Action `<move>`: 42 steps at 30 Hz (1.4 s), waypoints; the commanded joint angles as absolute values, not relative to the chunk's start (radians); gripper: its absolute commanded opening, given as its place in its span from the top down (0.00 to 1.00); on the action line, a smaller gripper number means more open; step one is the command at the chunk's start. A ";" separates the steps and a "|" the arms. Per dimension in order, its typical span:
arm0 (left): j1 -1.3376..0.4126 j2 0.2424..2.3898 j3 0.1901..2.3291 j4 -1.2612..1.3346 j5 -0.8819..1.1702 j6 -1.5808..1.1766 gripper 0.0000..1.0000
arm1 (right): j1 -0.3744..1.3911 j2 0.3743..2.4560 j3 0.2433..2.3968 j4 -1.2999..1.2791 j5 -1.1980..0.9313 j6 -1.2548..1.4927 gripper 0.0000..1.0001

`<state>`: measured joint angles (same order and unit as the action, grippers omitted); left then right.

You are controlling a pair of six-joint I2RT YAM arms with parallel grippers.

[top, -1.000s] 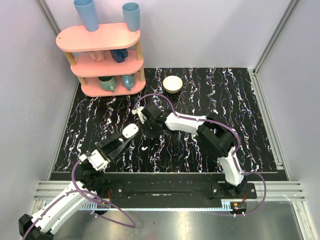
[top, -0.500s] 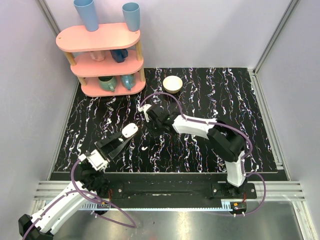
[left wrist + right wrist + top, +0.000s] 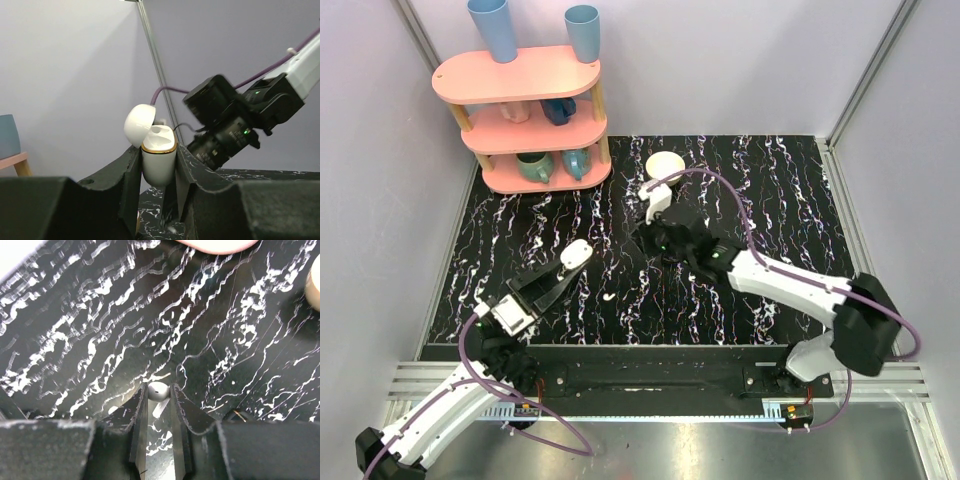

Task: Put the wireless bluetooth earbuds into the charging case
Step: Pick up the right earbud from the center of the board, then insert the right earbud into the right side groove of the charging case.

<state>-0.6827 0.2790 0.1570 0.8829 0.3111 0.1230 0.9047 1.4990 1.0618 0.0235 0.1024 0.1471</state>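
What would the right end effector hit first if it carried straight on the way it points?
Probably the table, just beyond the earbud the right end effector pinches; it tilts down at the tabletop short of the pink shelf, though depth is unclear.

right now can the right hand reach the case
Probably yes: the left hand holds the case up, lid open, and nothing stands between it and the earbud in the right hand.

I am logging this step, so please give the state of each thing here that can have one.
charging case: lid open, held in the left gripper.
left gripper: shut on the charging case.
earbud: pinched between the right gripper's fingertips.
right gripper: shut on the earbud.
bowl: upright on the table.
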 commanded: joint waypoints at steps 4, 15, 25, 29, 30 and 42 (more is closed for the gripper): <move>-0.687 0.311 0.204 0.911 0.238 0.084 1.00 | 0.905 1.240 0.953 0.218 0.196 0.129 0.90; -0.686 0.443 0.275 0.885 0.311 0.045 1.00 | 0.928 1.006 0.907 0.281 0.163 0.005 0.91; -0.687 0.531 0.275 0.968 0.348 0.003 1.00 | 0.994 0.980 0.965 0.268 0.083 -0.110 0.90; -0.687 0.564 0.285 0.976 0.345 -0.037 1.00 | 1.040 1.005 0.982 0.290 0.072 -0.155 0.90; -0.687 0.566 0.285 0.973 0.342 -0.041 1.00 | 1.051 1.009 0.985 0.294 0.071 -0.164 0.90; -0.689 0.586 0.285 0.959 0.290 -0.094 1.00 | 1.157 1.080 1.019 0.345 0.078 -0.219 0.90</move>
